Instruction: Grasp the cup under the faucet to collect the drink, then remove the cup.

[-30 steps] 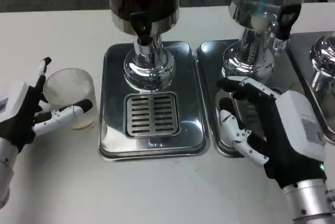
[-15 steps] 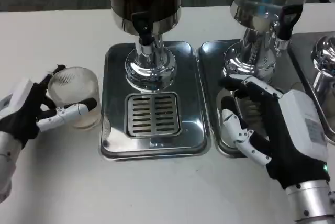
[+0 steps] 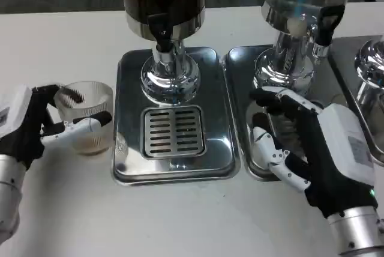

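Left hand (image 3: 27,126) has closed round the clear cup (image 3: 87,116) since a sec ago, now holding it left of the drip tray (image 3: 174,167); not yet under the faucet (image 3: 163,36); right hand (image 3: 312,149) spread, idle.

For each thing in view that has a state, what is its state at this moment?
Cup: upright on the table, left of the tray, held by the left robot hand.
Left robot hand: gripping the cup.
Right robot hand: holding nothing, fingers apart, over the right tray.
Middle tray: grate bare, no cup under the faucet.
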Tool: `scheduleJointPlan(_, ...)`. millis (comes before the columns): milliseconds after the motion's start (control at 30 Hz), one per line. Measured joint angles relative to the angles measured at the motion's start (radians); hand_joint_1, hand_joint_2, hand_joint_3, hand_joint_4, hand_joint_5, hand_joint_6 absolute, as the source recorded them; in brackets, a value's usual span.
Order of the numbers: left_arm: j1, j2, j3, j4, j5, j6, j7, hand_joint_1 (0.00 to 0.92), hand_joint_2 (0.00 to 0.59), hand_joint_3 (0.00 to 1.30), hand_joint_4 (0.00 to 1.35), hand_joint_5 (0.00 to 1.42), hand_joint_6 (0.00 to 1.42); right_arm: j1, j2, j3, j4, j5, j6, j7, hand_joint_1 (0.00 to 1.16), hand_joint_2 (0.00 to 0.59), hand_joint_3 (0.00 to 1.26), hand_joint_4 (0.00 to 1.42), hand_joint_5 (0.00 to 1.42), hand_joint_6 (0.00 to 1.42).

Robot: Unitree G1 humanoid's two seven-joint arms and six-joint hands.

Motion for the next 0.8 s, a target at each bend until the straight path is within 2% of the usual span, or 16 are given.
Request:
scheduleJointPlan(300,0.022,0.000,0.009,-0.001,-0.001,-0.022,0.050,0.359,0.169,0.85,0.93,1.21,1.42,-0.003,0.000,0.000,0.000,0.003,0.000,0.001,0.29,0.444,0.38,0.38,0.40,0.38)
scheduleJointPlan(633,0.034,-0.001,0.025,-0.065,-0.014,-0.140,0.077,0.370,0.154,0.86,0.94,1.20,1.42,-0.005,0.004,0.000,0.000,0.008,0.000,0.000,0.29,0.444,0.38,0.38,0.40,0.38)
scheduleJointPlan(800,0.029,-0.022,0.007,-0.087,-0.007,-0.160,0.058,0.378,0.150,0.86,0.93,1.20,1.42,-0.005,0.008,0.001,0.000,0.008,0.000,-0.003,0.29,0.444,0.38,0.38,0.40,0.38)
